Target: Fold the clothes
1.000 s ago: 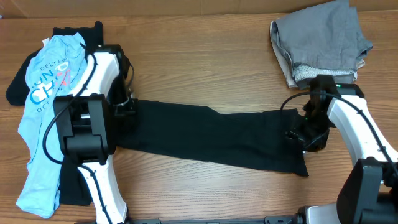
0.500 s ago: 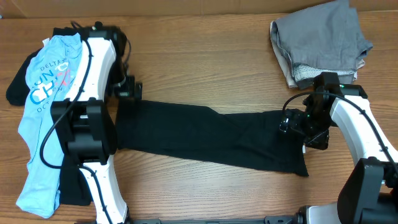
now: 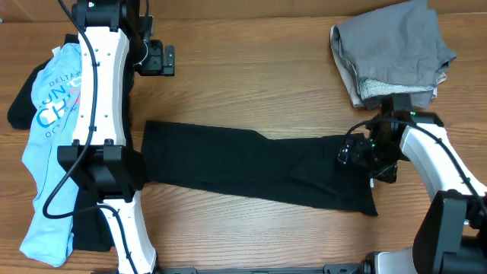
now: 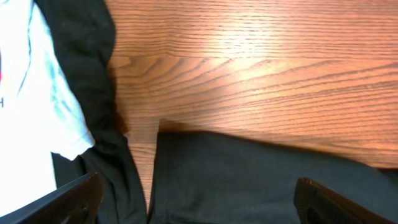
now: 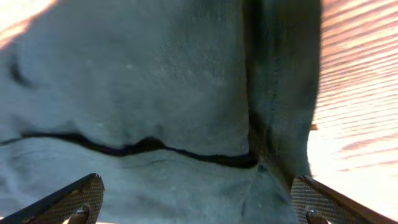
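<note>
Left gripper (image 3: 158,58) and right gripper (image 3: 354,151) both stand open, holding nothing. We see the black T-shirt (image 3: 251,171) lying across the table (image 3: 251,91) as a long folded strip, cross-folds in our judgement remaining; the light blue T-shirt (image 3: 47,144) lies unfolded at left.

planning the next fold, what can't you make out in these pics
- Overhead: the light blue T-shirt and left arm cover most of the black piece.
- Overhead: the right arm hides the right end of the long black garment.
- Right wrist: cloth too close and blurred to identify.
</note>
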`<state>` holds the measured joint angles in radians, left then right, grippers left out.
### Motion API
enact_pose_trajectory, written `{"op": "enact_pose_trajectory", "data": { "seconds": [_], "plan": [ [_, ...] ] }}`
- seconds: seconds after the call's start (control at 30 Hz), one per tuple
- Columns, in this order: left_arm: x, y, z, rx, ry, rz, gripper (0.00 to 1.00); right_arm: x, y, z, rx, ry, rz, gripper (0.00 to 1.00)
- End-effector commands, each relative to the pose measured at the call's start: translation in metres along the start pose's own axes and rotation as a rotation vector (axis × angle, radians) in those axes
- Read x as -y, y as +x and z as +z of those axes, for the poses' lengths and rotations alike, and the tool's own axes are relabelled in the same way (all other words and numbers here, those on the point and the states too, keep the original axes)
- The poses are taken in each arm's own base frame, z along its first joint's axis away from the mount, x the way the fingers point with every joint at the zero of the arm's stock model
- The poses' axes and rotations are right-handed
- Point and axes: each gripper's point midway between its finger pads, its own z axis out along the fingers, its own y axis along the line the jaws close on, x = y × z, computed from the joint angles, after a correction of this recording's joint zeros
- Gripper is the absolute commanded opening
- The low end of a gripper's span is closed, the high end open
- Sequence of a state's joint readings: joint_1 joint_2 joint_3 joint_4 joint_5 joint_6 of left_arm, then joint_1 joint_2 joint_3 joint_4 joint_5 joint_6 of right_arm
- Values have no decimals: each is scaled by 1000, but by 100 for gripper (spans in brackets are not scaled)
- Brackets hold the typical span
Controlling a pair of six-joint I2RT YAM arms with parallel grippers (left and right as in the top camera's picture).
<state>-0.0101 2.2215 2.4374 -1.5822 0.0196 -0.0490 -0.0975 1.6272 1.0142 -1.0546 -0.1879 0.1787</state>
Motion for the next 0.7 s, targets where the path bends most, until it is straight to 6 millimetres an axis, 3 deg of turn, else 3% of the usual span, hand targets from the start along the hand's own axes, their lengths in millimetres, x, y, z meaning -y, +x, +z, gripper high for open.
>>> {"op": "enact_pose_trajectory", "data": {
  "seconds": [0.0, 0.33, 0.6, 0.67],
  "plan": [
    [7, -4, -19, 54, 28, 34, 100, -1, 4, 5, -4, -24, -7, 100],
    [2, -7, -19, 64, -2, 36, 100, 16, -8, 8, 37, -44, 21, 100],
    [1, -7, -19, 65, -5, 36, 100, 23, -2, 31, 25, -52, 28, 99],
    [1, -7, -19, 67, -5, 36, 100, 22, -2, 35, 36, -64, 31, 95]
  ]
}}
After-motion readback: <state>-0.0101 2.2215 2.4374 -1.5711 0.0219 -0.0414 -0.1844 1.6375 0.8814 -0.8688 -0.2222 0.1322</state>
